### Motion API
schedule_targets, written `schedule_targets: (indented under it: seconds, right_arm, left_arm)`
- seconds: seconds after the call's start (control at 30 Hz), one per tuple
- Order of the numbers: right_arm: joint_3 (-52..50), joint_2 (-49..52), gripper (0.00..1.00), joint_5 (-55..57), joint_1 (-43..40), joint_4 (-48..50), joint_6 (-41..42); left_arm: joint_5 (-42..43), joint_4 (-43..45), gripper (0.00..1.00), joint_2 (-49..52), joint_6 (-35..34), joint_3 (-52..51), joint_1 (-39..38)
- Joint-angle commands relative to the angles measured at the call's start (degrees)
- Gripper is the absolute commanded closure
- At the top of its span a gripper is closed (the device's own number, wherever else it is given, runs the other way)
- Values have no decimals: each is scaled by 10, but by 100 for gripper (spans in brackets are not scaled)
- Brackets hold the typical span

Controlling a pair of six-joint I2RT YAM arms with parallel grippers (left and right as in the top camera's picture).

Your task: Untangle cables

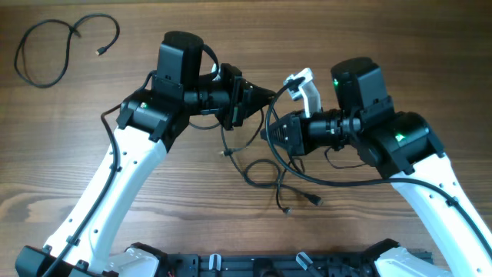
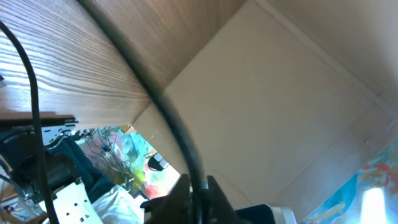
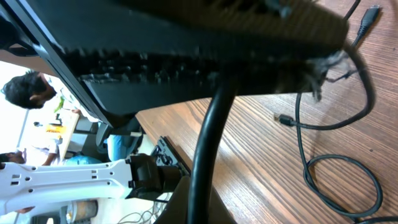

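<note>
Both arms are up off the worktop [image 1: 400, 46] at the moment. My left arm rises from the near-left corner on white links with a black elbow. Its wrist then goes flat and points right, toward the middle. The right arm mirrors it from the near-right corner, wrist pointing left. That puts the left claw [image 1: 260, 96] and right claw [image 1: 269, 132] pretty much nose to nose over the centre, with the left one a bit nearer the far edge.

The left claw is pinched tight on a cord [image 2: 169, 117]. It's thin and round with a smooth black jacket, and in the wrist view it runs slantwise straight down into my fingers. The right claw is clamped too, with a black cord rising out of it, blurry from being so close. Same cord or not, can't tell.

The rest of the cables [image 1: 278, 181] lie in a loose snarl on the brown woodgrain just below the claws, toward the near edge. There's one round loop and a few small plug ends poking out. A separate looped cable [image 1: 73, 31] sits alone in the far-left corner, well apart.
</note>
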Motion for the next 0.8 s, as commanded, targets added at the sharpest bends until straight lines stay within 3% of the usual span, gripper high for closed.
schedule_targets:
  seconds: [0.0,0.03,0.1,0.2,0.23,0.43,0.57,0.77]
  right_arm:
    - [8,1,87,-13,4,-2,2]
    - [9,0,81,-13,4,-2,2]
    - [9,-10,55,-13,4,-2,3]
    - [9,-41,26,-10,4,-2,5]
    - [10,-67,1,9,4,-4,13]
    - [10,-185,0,141,4,-31,71]
    - [10,-270,0,305,4,-83,110]
    - [9,-282,1,334,4,-123,111]
  left_arm:
    - [9,13,96,-12,33,13,0]
    - [16,23,96,-12,49,13,0]
    - [31,47,96,-14,64,13,0]
    - [30,54,96,-24,65,13,5]
    - [27,57,96,-29,64,13,10]
    - [15,101,96,-72,61,13,54]
    - [-42,102,96,-137,64,13,105]
    - [-43,194,96,-210,64,13,165]
